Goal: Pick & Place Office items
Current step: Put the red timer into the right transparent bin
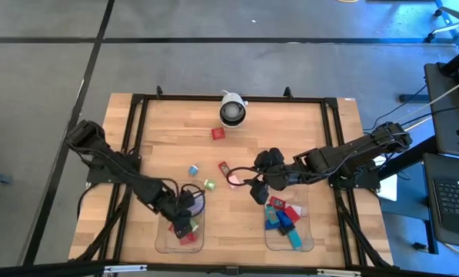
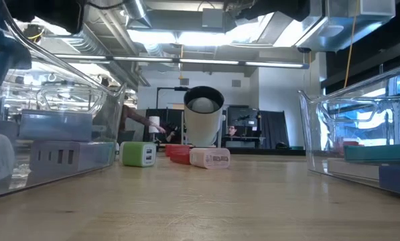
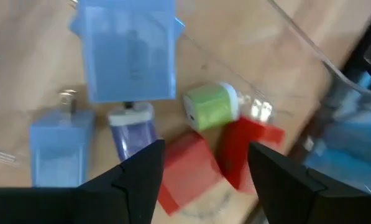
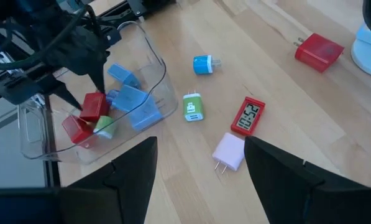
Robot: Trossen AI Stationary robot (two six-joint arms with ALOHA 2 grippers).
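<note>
Low view, grippers hidden, left tray (image 2: 72, 144) cropped

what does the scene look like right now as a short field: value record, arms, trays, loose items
left gripper: open, inside the left clear plastic tray, over a red block
left tray contents: red blocks, light blue blocks, green-and-white plug
right gripper: open, above the table between the trays
right clear plastic tray: red, blue, teal items
loose on wooden table: blue plug, green plug, red digital clock, pink plug, red block
other: white-and-black camera dome at far edge
</note>
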